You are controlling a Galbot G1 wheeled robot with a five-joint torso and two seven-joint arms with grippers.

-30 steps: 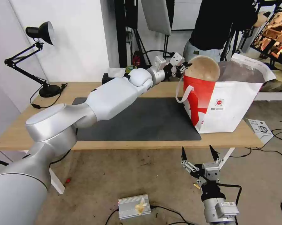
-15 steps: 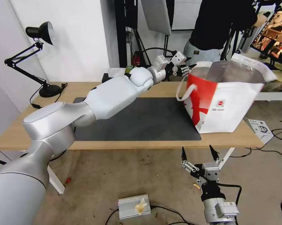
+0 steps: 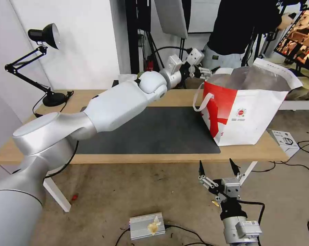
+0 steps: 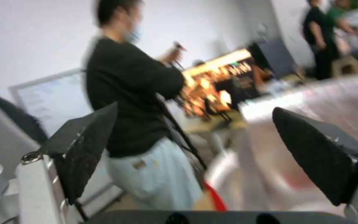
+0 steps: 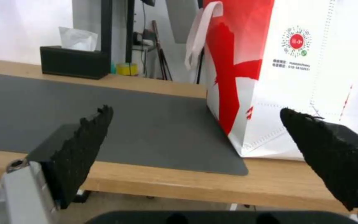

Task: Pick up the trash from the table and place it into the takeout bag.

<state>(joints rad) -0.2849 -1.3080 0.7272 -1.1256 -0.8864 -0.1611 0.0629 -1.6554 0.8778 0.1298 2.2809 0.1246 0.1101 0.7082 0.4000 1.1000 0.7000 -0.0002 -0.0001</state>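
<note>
**Left claw hangs open at the bag's mouth, nothing in it**

The left claw (image 3: 206, 70) reaches across the counter (image 3: 92, 97) to the rim of the takeout bag (image 3: 243, 112), up at the height of the opening, which suits dropping things in from above. Its dark, wedge-shaped fingers (image 4: 84, 146) are spread wide and grip nothing. The bag stands upright on the counter's right end, one corner on the dark grey mat (image 3: 161, 130); its mouth gapes, showing crinkled silver foil lining, and a soft white loop handle (image 3: 199, 99) droops down the glossy red panel. No trash lies on the counter, so I judge it is inside the bag. The right claw (image 3: 217, 167) waits low before the counter edge, serrated fingers (image 5: 85, 137) wide apart, empty.
</note>
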